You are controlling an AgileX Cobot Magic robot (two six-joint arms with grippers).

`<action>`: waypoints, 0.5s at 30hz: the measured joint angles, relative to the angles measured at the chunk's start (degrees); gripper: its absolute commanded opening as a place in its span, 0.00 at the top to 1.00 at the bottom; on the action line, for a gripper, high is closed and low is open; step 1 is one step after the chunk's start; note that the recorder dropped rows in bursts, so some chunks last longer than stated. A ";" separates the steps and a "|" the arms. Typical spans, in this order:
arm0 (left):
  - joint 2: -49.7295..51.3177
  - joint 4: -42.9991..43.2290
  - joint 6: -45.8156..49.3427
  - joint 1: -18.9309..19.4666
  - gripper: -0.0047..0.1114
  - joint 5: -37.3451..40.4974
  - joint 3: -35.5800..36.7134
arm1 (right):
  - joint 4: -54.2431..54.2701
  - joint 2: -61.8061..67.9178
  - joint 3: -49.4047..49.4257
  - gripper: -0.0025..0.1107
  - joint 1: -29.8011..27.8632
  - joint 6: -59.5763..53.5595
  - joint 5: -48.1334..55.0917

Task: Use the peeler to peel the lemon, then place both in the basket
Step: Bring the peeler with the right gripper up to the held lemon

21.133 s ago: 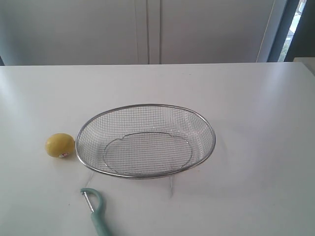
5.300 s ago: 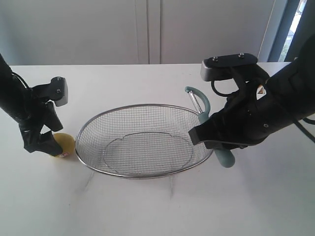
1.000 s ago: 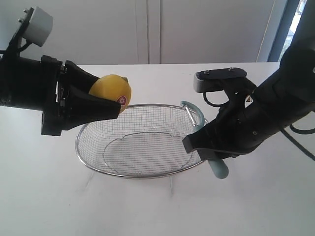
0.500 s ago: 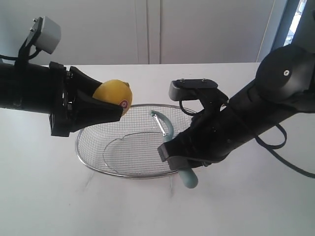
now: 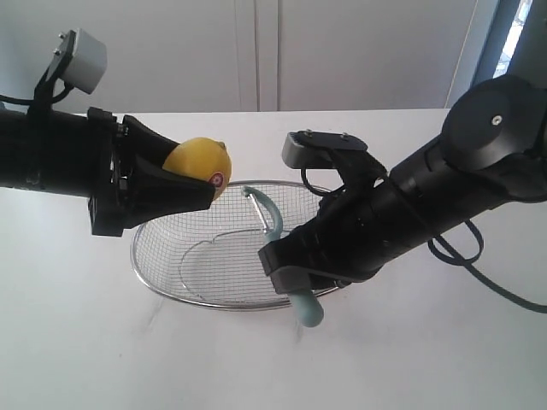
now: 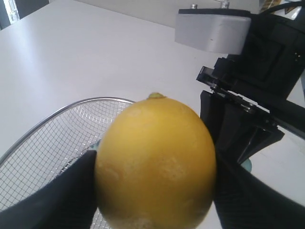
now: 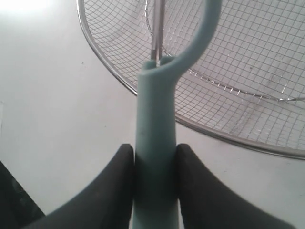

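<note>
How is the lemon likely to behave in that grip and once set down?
Round and smooth-looking, the lemon would probably roll if set down. It bulges beyond the left gripper, so peeling pressure might twist it loose.

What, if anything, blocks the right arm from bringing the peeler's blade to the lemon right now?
Probably nothing. The lemon sits in the left pincer above the basket rim, its free end bare. The peeler, gripped by the right pincer, points its head that way with only air between.

The right end effector (image 5: 289, 280) covers part of the peeler (image 5: 308, 313) handle and the basket (image 5: 161, 248) rim.
</note>
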 measured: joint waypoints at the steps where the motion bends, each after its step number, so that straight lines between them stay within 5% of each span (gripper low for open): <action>1: 0.41 -0.28 0.09 0.00 0.96 0.16 0.00 | 0.14 0.00 0.00 0.98 0.00 0.00 0.00; 15: 2.77 -2.76 4.03 0.00 0.96 2.02 0.14 | 4.07 0.00 0.00 0.98 0.00 -2.10 1.85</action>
